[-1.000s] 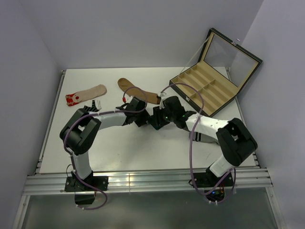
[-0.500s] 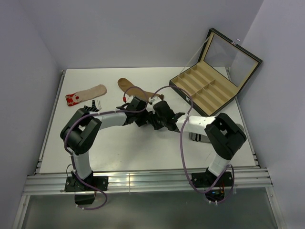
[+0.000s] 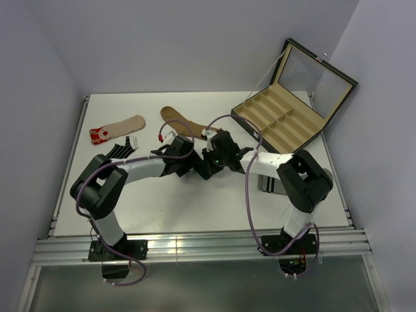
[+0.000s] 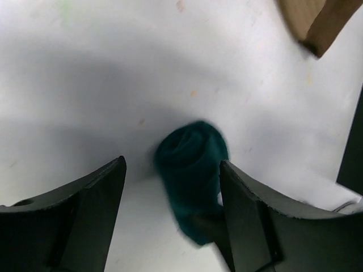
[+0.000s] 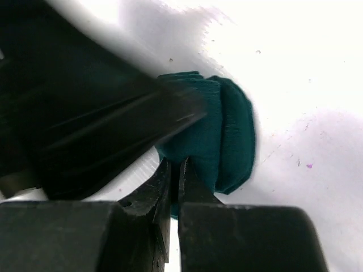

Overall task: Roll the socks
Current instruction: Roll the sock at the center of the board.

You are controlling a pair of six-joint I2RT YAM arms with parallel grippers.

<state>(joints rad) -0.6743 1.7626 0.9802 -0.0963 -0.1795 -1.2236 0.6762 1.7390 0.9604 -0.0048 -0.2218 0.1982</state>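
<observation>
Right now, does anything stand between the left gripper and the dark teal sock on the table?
Nothing visible does. The rolled dark teal sock lies on the table between the open jaws of the left gripper, nearer one of them. The right gripper, shut, sits at the sock's edge.

I see the left claw [image 3: 197, 168] and right claw [image 3: 209, 159] meeting tip to tip mid-surface [image 3: 162, 208]. Just beyond them lies a brown sock [image 3: 177, 119]. Well left sit a beige sock [image 3: 120, 127] and a striped sock [image 3: 123, 149], and an open case [image 3: 289, 120] stands to the right.
</observation>
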